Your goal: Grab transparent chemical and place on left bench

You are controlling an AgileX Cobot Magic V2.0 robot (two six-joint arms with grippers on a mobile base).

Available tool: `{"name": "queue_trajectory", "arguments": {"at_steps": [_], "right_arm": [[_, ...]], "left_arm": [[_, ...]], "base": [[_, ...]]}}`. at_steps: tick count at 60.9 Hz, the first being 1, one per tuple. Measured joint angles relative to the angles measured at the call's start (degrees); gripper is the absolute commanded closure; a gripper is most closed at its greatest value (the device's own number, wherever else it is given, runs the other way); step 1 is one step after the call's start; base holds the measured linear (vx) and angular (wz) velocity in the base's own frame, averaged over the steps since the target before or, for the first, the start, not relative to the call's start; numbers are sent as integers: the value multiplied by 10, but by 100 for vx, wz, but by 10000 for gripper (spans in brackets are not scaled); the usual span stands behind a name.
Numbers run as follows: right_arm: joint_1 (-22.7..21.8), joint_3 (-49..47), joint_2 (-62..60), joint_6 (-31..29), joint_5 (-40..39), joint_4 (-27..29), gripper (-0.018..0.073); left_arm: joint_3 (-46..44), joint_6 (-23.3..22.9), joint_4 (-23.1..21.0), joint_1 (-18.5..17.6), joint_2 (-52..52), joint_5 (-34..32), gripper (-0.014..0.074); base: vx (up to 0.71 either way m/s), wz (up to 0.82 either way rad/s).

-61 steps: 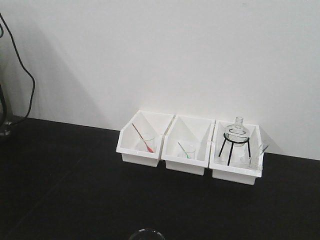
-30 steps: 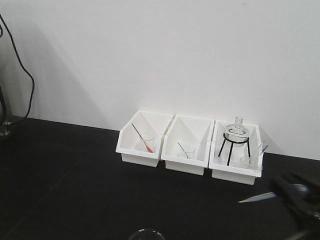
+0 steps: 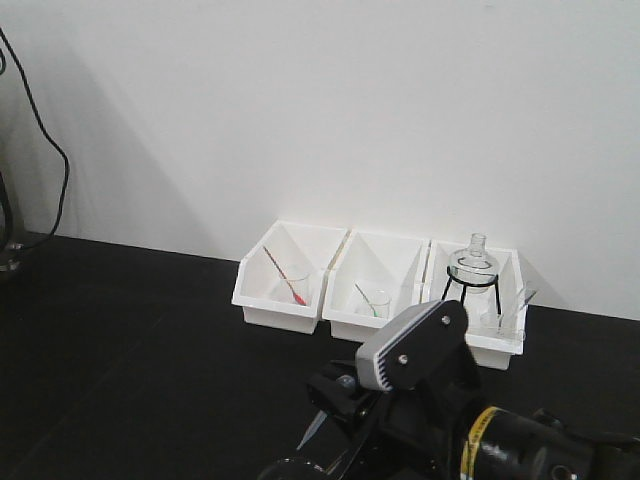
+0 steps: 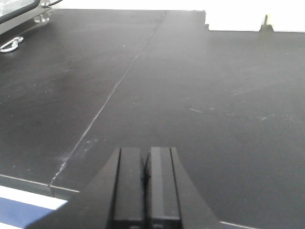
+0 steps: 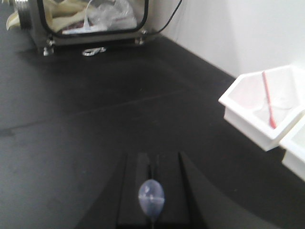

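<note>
The left bench [image 4: 200, 95] under me is matte black, smooth, with faint scuffs and a thin seam line. My left gripper [image 4: 145, 183] is matte black plastic, fingers pressed together. My right gripper [image 5: 151, 191] is the same dull black, pinching a pale translucent plastic dropper bulb [image 5: 151, 198]. The three bins [image 3: 380, 292] are white plastic, slightly glossy. The flask [image 3: 472, 262] is clear glass on a black tripod [image 3: 468, 295], material unclear. My right arm's cover [image 3: 412, 345] is smooth black plastic with a yellow band. The wall [image 3: 330, 110] is plain matte white.
</note>
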Motion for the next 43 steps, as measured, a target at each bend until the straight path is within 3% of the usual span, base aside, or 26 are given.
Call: {"name": "queue_trajectory", "arguments": {"at_steps": [11,19,37,43], "right_arm": [[22,-3,50,-1,2,-18,545],[26,-4,77,-1,9,-35,465],[26,-4,115,15,24,-37,-6],[26,-4,109,25,25,-37,-95]], "left_arm": [[0,0,0,0,0,0,600],[0,0,0,0,0,0,600],[0,0,0,0,0,0,600],[0,0,0,0,0,0,600]], "base": [[0,0],[0,0],[0,0],[0,0]]}}
